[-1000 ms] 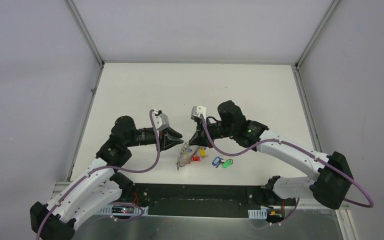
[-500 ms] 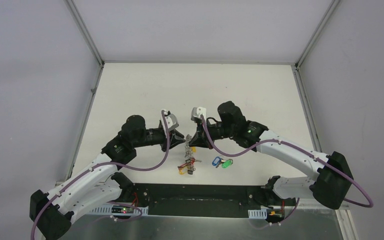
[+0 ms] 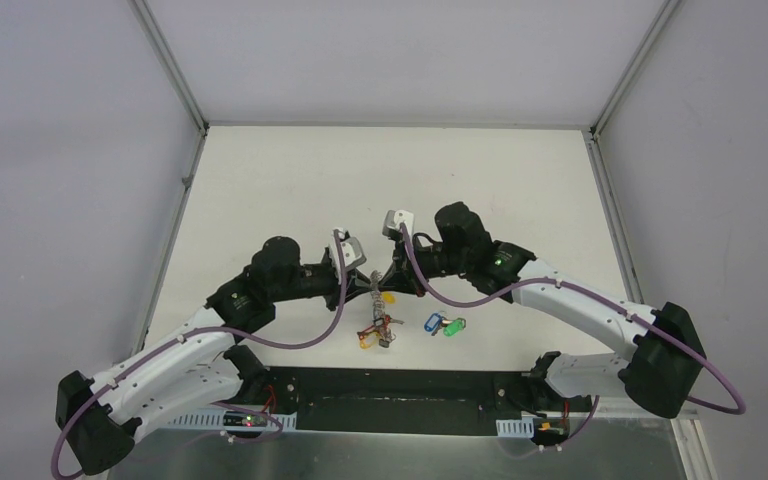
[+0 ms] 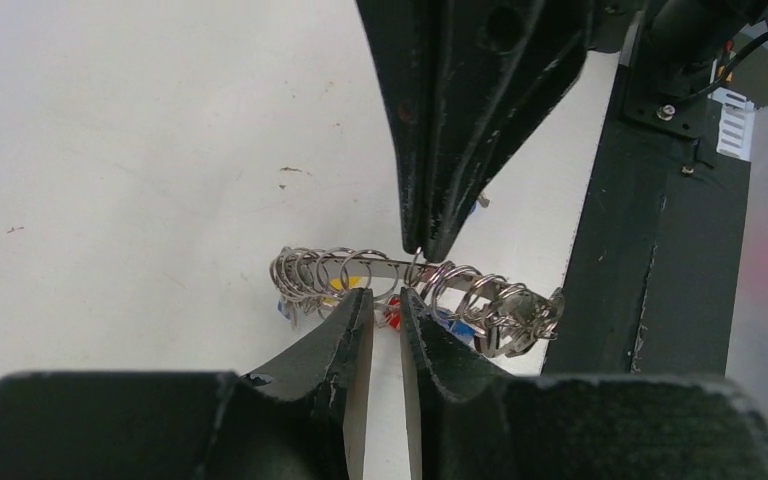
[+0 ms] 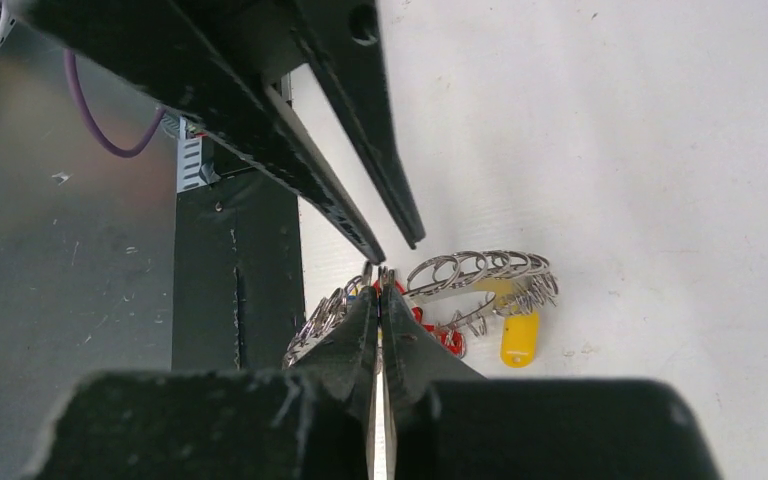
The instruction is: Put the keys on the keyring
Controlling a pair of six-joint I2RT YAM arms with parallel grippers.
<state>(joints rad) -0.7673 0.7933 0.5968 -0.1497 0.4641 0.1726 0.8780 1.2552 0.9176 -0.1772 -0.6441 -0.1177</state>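
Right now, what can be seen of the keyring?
The keyring is a silvery metal band strung with many small split rings, chain-like in look. A yellow tag and red tags dangle from it. It hangs on edge between the two arms: the right fingers are shut on its rim, and the left fingers, a narrow gap between them, sit at the same part of the rim. Whether they touch it is unclear.

Left arm (image 3: pixel 175 360) and right arm (image 3: pixel 580 305) are rocking white shells, black joints, purple cables (image 3: pixel 460 306). Green light (image 3: pixel 500 262) is glowing on the right one, beyond the black base rail (image 3: pixel 390 385).
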